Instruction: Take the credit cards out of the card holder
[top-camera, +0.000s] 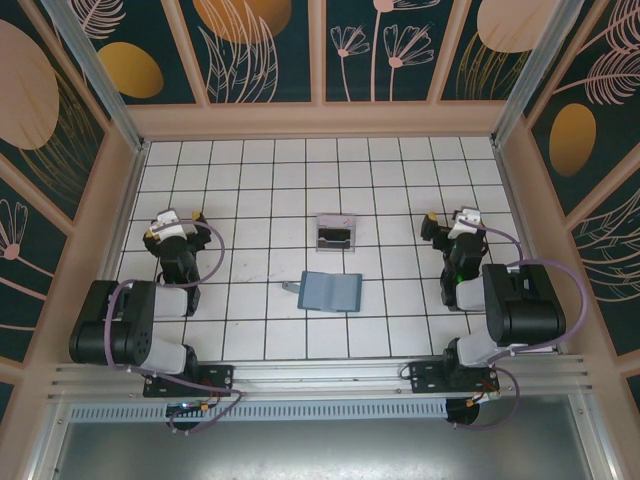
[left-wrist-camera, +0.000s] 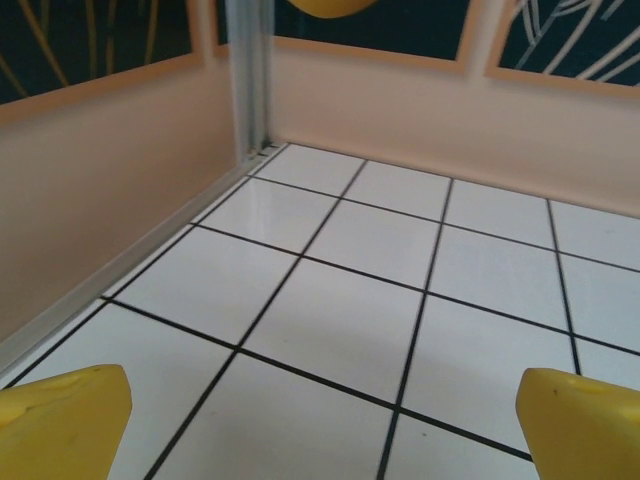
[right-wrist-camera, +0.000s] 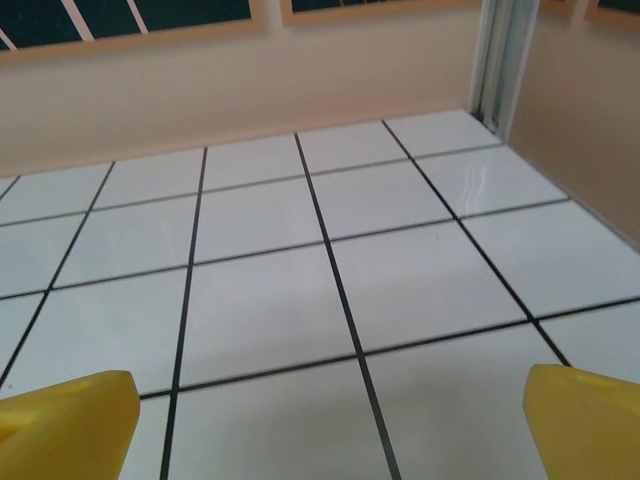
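The slate-blue card holder (top-camera: 331, 292) lies flat on the white tiles in the middle of the floor, with a small tab sticking out on its left side. The credit cards are hidden from view. My left gripper (top-camera: 170, 222) hovers over the left part of the floor, well to the left of the holder, and stands open. In the left wrist view its yellow fingertips (left-wrist-camera: 62, 420) sit wide apart over bare tile. My right gripper (top-camera: 455, 224) is off to the holder's right, also open, and its yellow fingertips (right-wrist-camera: 585, 420) frame nothing but tile.
A small clear plastic box (top-camera: 335, 232) stands one tile behind the card holder. Peach walls (top-camera: 320, 120) enclose the tiled floor on three sides, with metal posts (left-wrist-camera: 250, 80) in the far corners. The arm bases sit on a rail (top-camera: 320, 378) at the near edge.
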